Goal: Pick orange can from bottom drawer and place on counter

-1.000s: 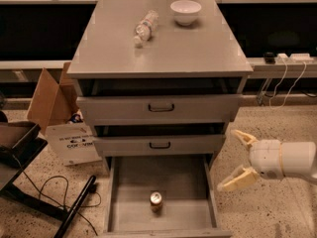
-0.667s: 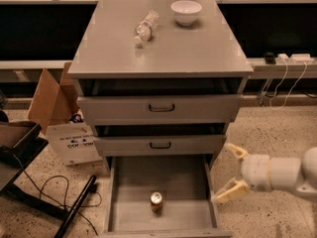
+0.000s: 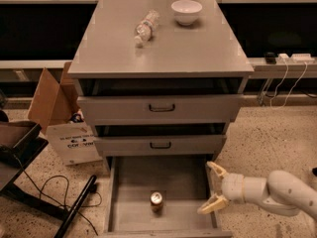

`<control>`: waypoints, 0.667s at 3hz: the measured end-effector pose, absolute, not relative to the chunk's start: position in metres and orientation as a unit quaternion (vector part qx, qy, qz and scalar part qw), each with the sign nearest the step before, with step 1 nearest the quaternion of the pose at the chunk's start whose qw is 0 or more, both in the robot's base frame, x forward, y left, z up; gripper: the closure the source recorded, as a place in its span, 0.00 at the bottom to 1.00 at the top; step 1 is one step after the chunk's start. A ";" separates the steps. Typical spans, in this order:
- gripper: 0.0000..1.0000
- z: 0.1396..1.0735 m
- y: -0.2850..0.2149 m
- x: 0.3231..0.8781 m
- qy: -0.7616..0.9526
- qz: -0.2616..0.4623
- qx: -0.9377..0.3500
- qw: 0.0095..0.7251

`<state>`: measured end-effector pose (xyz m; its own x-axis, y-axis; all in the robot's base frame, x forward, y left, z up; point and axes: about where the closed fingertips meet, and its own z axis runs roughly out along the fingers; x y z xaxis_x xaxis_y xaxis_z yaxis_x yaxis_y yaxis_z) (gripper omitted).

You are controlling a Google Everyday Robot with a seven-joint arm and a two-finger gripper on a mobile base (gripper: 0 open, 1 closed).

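The orange can stands upright on the floor of the open bottom drawer, near its front middle; its silver top shows. My gripper is open, its two cream fingers spread wide over the drawer's right side wall, level with the can and to its right. It is apart from the can. The counter is the flat grey top of the cabinet above.
A clear water bottle lies on the counter and a white bowl stands to its right. Two drawers with dark handles are above. A cardboard box and black cables are on the floor at left.
My gripper has moved left and down from the floor at the right toward the bottom drawer's right side. The can has not moved.
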<state>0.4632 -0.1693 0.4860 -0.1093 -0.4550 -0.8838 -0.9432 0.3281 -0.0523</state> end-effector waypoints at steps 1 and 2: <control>0.00 0.396 -0.158 0.470 0.682 0.305 -0.505 0.432; 0.00 0.355 -0.151 0.473 0.680 0.316 -0.501 0.432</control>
<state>0.4735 -0.1511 0.3550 -0.1254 -0.4087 -0.9040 -0.9543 0.2989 -0.0027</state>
